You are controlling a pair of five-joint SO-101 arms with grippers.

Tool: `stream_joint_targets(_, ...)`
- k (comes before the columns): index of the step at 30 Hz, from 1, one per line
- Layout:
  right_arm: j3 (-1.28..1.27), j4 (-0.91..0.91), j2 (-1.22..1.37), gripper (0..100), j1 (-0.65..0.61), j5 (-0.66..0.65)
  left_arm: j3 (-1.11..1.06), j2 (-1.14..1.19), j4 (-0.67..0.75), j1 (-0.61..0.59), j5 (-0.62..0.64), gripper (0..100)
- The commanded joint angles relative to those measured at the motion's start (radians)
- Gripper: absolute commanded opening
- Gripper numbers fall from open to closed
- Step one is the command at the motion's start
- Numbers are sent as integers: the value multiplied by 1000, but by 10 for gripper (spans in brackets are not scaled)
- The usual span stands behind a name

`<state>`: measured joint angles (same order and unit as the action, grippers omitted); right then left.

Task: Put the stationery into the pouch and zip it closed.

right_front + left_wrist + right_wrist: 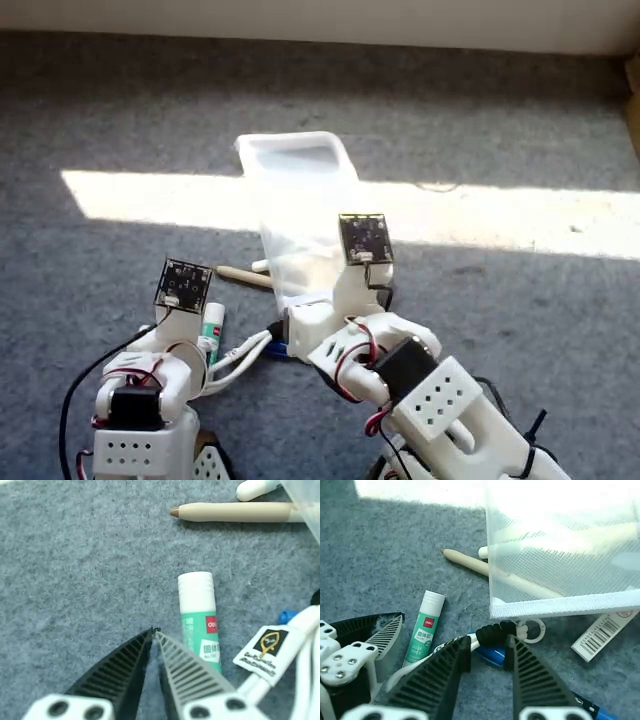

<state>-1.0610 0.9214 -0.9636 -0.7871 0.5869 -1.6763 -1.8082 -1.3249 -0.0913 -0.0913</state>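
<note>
The pouch (300,200) lies flat on the tabletop (480,120) with its zip edge turned toward the arms, probably so things can be fed in from their side. A pencil (235,512) and a white pen (255,489) stick out past the pouch's left side and show through the mesh. I cannot tell whether they are inside the pouch or beneath it.

The right jaws sit just before the zip edge, part open and holding nothing. The ring pull (534,630) lies just beyond them, so they seem placed to take the zip or steady the mouth. The black knot of a white cord crosses their tips and a blue pen (490,656) lies under them. Both could spoil a clean grip.

The left jaws, tips touching and empty, rest just beside the glue stick (197,615), likely the next item. A barcode tag (605,630) lies at the zip edge.
</note>
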Motion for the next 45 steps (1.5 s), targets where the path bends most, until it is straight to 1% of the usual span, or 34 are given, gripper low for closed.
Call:
stream_joint_targets(1,30,-67,94,119,-30,40,-21,-8,-3,15,-6,8)
stream_joint_targets(9,36,-188,283,122,-71,44,-21,-8,-3,15,-6,8)
stream_joint_targets(13,101,-170,352,124,-68,94,-21,-8,-3,15,-6,8)
stream_joint_targets(17,186,-114,437,124,-74,101,-21,-8,-3,15,-6,8)
stream_joint_targets(26,283,-105,599,125,-77,104,-21,-8,-3,15,-6,8)
stream_joint_targets(29,300,-105,634,127,-79,157,-21,-8,-3,15,-6,8)
stream_joint_targets(34,306,-104,684,189,-79,170,-21,-8,-3,15,-6,8)
stream_joint_targets(45,306,-111,707,190,-111,173,-21,-8,-3,15,-6,8)
